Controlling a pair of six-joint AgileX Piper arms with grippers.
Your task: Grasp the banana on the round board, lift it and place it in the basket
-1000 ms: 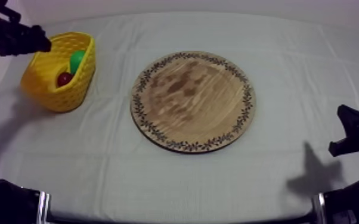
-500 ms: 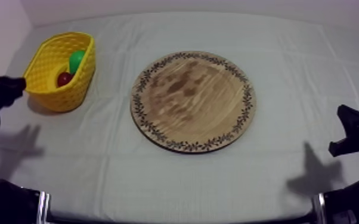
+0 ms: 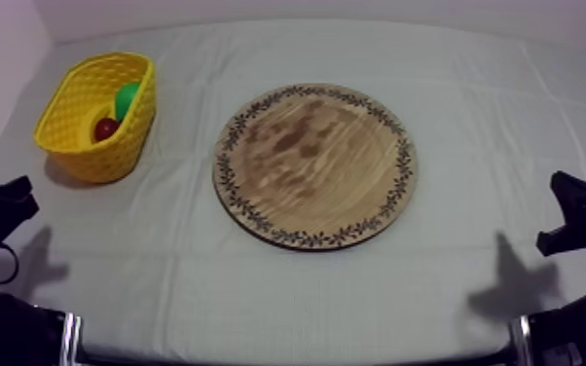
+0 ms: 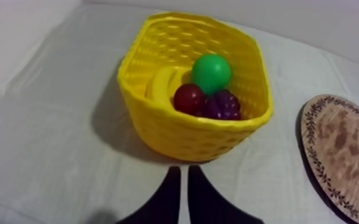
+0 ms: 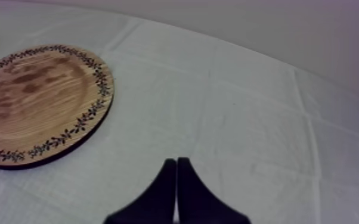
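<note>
Banana: the banana (image 4: 161, 83) lies inside the yellow basket (image 4: 158, 128), against the wall on the side away from the board. The other fruit hides part of it, so I cannot tell how it is lying.
Wooden board: the wooden board (image 3: 311, 161) sits mid-surface, well apart from the basket, with nothing on it.
Basket company: a green ball (image 4: 211, 72), a small red fruit (image 4: 189, 98) and a bunch of grapes (image 4: 220, 106) are crowded together beside the banana, with the red fruit touching or nearly touching it.
Left gripper: the left gripper (image 4: 183, 170) hangs over the bare cloth in front of the basket, apart from it. Its fingers are drawn in to a narrow wedge with only a thin slit between them, and they hold nothing.
Right gripper: the right gripper (image 5: 176, 161) is low at its own side, beyond the board. Its fingers are pressed together and empty.
Task stage: judging by how things lie, the banana is delivered and the task looks complete, with nothing left to carry.
How the banana would handle: it is probably a light, stiff toy with a smooth curved skin. It should not crush, but it could twist or slip out of a loose pinch.
Where to hold: across the middle of the curve, with the fingers spanning its narrow width, not at the tapering ends.
Risk if regrasped: reaching into the basket would mean coming down along the wall, and the fingers could nudge the red fruit or catch the rim.
Surface: the grey-white cloth (image 3: 258, 292) lies creased but flat around the basket and board.
</note>
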